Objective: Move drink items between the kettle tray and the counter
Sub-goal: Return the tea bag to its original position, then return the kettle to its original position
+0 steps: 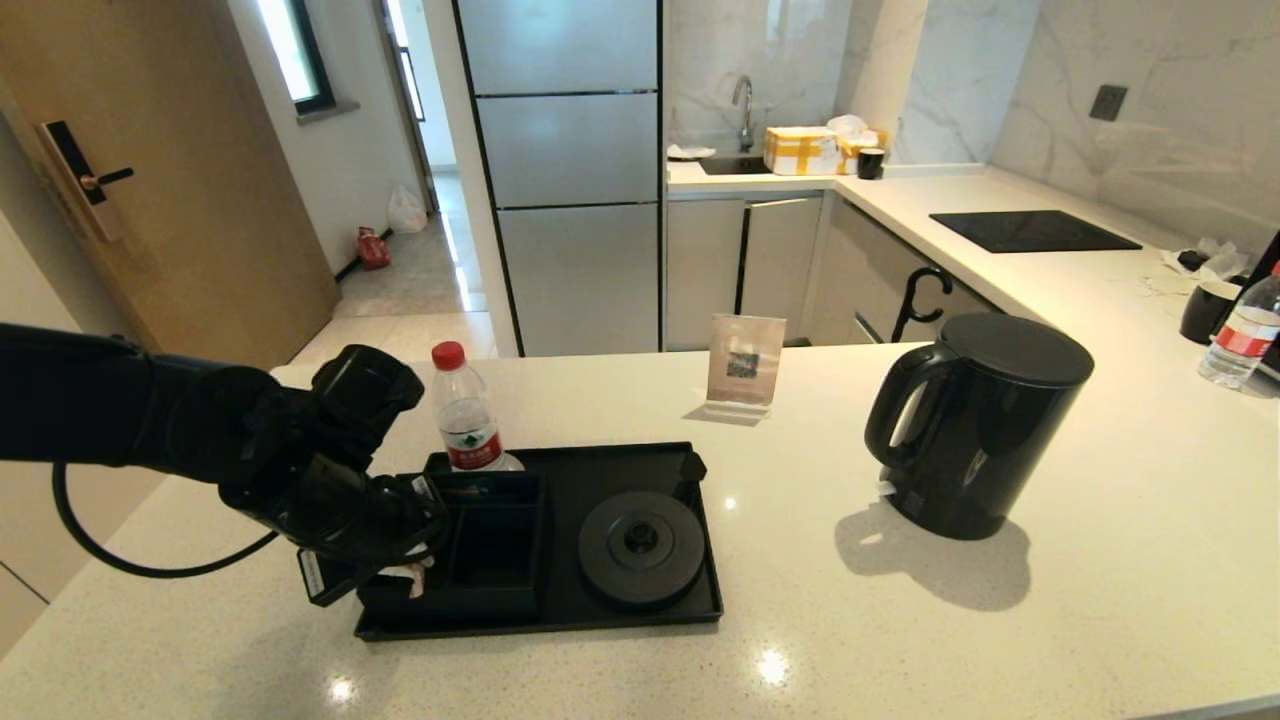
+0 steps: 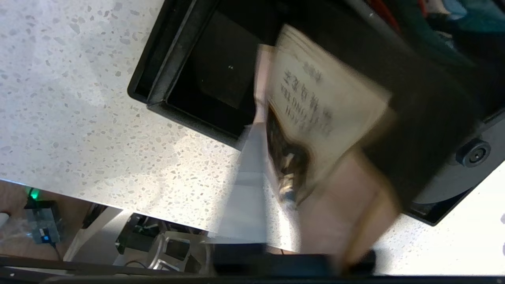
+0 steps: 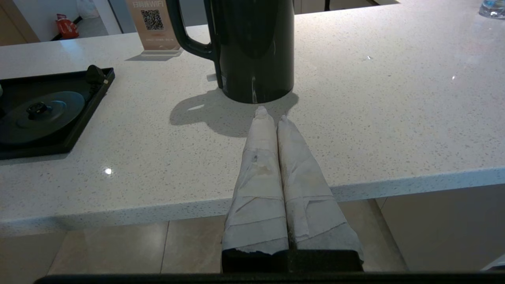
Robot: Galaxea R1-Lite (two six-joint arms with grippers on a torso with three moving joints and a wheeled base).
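Observation:
The black kettle [image 1: 975, 430] stands on the beige counter [image 1: 900, 640], to the right of the black tray [image 1: 700, 608] and off its round base [image 1: 640, 548]. My left gripper [image 1: 400, 560] hovers at the tray's left end over the compartment box [image 1: 495, 548]. It is opening around a beige-and-black tea sachet [image 2: 315, 114], which sticks out between the fingers [image 2: 244, 185] above the box's corner. My right gripper [image 3: 271, 114] is shut and empty, well above the counter's front edge, some way short of the kettle [image 3: 252, 47]. It is outside the head view.
A red-capped water bottle [image 1: 467, 420] stands at the tray's back left corner, close behind my left wrist. A small WiFi sign [image 1: 745, 362] stands behind the tray. At the far right are a second bottle [image 1: 1240, 335] and a black cup [image 1: 1207, 310].

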